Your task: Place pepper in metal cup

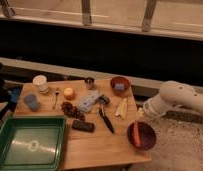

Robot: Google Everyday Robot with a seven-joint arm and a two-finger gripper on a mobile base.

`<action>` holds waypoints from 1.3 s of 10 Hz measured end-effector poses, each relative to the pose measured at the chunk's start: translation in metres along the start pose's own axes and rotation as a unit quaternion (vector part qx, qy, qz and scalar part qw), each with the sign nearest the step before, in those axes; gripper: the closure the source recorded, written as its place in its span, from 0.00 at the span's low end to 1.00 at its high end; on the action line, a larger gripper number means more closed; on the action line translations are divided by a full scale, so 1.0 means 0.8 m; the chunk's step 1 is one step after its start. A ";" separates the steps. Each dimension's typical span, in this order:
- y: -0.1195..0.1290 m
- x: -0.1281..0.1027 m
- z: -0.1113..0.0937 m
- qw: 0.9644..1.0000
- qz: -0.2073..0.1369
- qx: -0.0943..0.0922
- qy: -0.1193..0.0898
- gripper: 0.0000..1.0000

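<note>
1. Gripper (pixel 140 116) is hanging at the end of the white arm (pixel 172 97), out past the camera-right edge of the bench (pixel 95 145), just over the far rim of a red bowl (pixel 149 140).
2. Gripper state: I cannot tell whether it is standing wide or narrow. It does not appear to be carrying anything.
3. Pepper (pixel 136 134) is lying inside that red bowl, just below the gripper and slightly nearer the camera. Its far end is coming close to the gripper. Touching or apart: apart.
4. Long axis of the pepper is running near-to-far in the view, so the stick is pointing roughly up at the gripper rather than lying across in front of it.
5. Metal cup (pixel 89 83) is standing upright well apart from the gripper, off to camera-left and farther back across the bench.
6. Lying between the gripper and the cup: pale yellow strips (pixel 121 107), a dark-handled utensil (pixel 106 120) and a second red bowl (pixel 120 85).
7. Judgement: the task is looking undone, with the pepper in the bowl and not in the cup.
8. Judgement: the coming move is turning on the short drop to the pepper, with the gripper closing crosswise to that near-to-far axis.
9. Risk: a slim stick may be pivoting in the hold, and the cup mouth is narrow, so entry end-first is looking necessary.
</note>
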 end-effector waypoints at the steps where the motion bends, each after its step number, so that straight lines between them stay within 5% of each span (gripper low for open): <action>1: 0.001 -0.003 -0.001 1.000 -0.002 0.001 -0.001 0.22; 13: 0.007 -0.012 0.056 0.999 -0.007 -0.011 0.041 0.20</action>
